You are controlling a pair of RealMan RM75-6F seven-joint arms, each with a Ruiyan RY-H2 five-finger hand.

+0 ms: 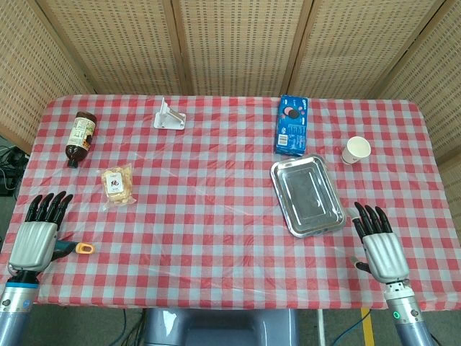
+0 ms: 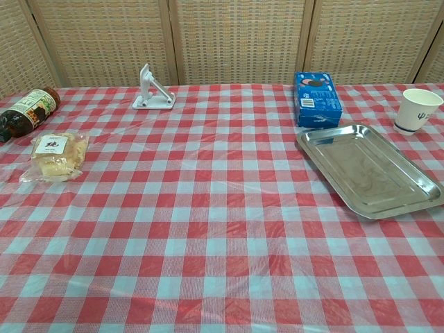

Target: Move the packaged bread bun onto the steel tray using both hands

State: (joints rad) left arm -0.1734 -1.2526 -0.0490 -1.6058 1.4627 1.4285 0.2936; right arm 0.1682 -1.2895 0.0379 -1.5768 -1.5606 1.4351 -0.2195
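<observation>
The packaged bread bun (image 1: 117, 186) (image 2: 55, 155) lies flat in clear wrap on the checked cloth at the left. The steel tray (image 1: 307, 194) (image 2: 368, 168) sits empty on the right side. My left hand (image 1: 39, 232) hovers at the table's near left edge, fingers straight and apart, holding nothing, a little below and left of the bun. My right hand (image 1: 379, 242) is at the near right edge, just below the tray's right corner, fingers stretched out and empty. Neither hand shows in the chest view.
A brown sauce bottle (image 1: 81, 137) (image 2: 26, 110) lies at the far left. A white bracket (image 1: 168, 115) (image 2: 152, 91) stands at the back, a blue cookie box (image 1: 292, 125) (image 2: 316, 99) behind the tray, a paper cup (image 1: 356, 150) (image 2: 417, 110) to its right. An orange-tipped tool (image 1: 79, 249) lies by my left hand.
</observation>
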